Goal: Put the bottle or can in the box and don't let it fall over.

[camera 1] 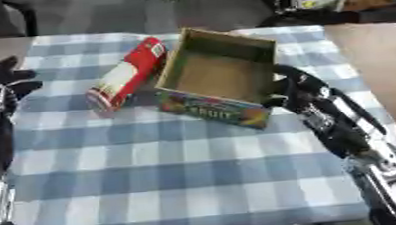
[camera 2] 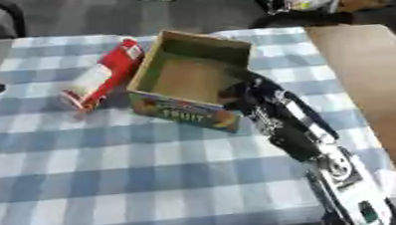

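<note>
Fingers of the right hand [camera 1: 289, 90] curl at the near right corner of the box [camera 1: 219, 78]; whether they grip it, I cannot tell. The left hand [camera 1: 5, 78] rests open at the counter's [camera 1: 180, 175] left edge. The can [camera 1: 127, 75] lies tipped beside the box, likely light, stiff and smooth; take its middle.

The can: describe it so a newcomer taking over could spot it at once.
On the blue checked tablecloth stands an open cardboard box with "FRUIT" on its front. The can lies on its side against the box's left wall: a red tube with a white label, the only red thing there.
</note>
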Controlling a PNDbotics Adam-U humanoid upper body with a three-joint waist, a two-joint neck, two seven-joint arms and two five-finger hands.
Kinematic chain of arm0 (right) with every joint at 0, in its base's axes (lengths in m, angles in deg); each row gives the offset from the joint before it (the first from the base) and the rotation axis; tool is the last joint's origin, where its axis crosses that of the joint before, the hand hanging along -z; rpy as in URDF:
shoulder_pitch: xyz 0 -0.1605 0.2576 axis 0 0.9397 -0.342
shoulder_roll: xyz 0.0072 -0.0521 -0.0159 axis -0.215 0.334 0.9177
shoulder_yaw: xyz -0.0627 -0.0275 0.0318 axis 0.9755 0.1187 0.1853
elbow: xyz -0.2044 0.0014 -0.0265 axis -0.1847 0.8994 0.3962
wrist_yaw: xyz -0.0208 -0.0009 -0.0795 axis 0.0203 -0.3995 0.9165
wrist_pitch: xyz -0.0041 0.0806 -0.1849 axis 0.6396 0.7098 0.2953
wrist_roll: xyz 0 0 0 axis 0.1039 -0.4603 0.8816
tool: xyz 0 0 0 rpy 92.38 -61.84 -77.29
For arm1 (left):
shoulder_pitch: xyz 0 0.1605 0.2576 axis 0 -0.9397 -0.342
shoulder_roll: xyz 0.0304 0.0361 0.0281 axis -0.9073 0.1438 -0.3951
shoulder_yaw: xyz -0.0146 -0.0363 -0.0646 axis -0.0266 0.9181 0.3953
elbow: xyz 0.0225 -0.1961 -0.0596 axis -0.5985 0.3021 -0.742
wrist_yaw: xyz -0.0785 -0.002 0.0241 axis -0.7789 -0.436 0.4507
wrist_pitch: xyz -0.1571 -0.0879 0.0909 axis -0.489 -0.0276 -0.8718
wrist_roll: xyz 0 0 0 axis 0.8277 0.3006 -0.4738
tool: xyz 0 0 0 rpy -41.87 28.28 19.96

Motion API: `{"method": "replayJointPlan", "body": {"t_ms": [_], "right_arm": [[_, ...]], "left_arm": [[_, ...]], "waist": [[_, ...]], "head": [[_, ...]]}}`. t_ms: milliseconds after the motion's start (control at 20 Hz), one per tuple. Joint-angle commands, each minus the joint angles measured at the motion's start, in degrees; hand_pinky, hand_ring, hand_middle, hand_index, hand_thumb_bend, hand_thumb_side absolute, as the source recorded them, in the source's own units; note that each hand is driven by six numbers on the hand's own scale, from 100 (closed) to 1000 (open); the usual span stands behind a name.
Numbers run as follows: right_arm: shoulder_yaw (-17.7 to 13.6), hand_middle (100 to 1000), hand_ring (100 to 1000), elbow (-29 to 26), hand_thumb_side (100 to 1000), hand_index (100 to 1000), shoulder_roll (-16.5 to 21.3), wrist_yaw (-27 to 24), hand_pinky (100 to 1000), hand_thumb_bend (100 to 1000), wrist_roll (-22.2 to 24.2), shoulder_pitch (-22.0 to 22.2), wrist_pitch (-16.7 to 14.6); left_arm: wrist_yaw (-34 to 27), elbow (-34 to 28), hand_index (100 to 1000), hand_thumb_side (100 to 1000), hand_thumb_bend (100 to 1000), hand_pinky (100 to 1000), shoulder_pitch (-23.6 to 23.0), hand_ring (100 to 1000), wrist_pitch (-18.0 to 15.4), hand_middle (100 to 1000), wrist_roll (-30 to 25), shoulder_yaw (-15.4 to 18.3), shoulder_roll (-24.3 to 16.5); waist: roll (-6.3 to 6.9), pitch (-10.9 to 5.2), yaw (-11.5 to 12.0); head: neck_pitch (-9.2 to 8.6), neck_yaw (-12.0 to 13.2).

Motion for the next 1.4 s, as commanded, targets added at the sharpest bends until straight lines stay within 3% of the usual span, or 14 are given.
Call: {"method": "replayJointPlan", "body": {"t_ms": [50, 600, 900, 1400], "right_arm": [[-0.46, 714, 860, -0.38, 610, 942, 0.16, 0.08, 802, 100, -0.02, -0.77, 0.11], [-0.43, 713, 861, -0.18, 611, 942, -0.04, 0.20, 802, 100, 0.05, -0.83, 0.12], [-0.39, 712, 861, -0.16, 612, 942, -0.13, 0.34, 802, 100, 0.10, -0.65, 0.11], [-0.97, 711, 860, -1.95, 605, 942, -0.68, 0.14, 802, 100, -0.47, -0.05, -0.17]], "left_arm": [[0.20, -0.93, 898, 894, 339, 883, 0.41, 703, 0.04, 679, 0.08, 0.19, -0.55], [0.50, -0.77, 898, 888, 339, 883, 0.39, 707, 0.18, 683, 0.12, 0.17, -0.60], [3.99, 0.02, 903, 843, 350, 881, 2.27, 714, 0.92, 693, 0.64, -0.78, -3.66], [17.30, 13.33, 921, 796, 350, 866, 10.30, 724, -0.50, 710, 3.08, -6.14, -7.12]], "waist": [[0.86, -1.52, -0.01], [0.80, -1.43, -0.05], [0.85, -1.47, -0.30], [0.21, -1.29, -2.69]], "head": [[0.31, 0.02], [0.31, 0.05], [0.31, 0.19], [0.31, 0.52]]}}
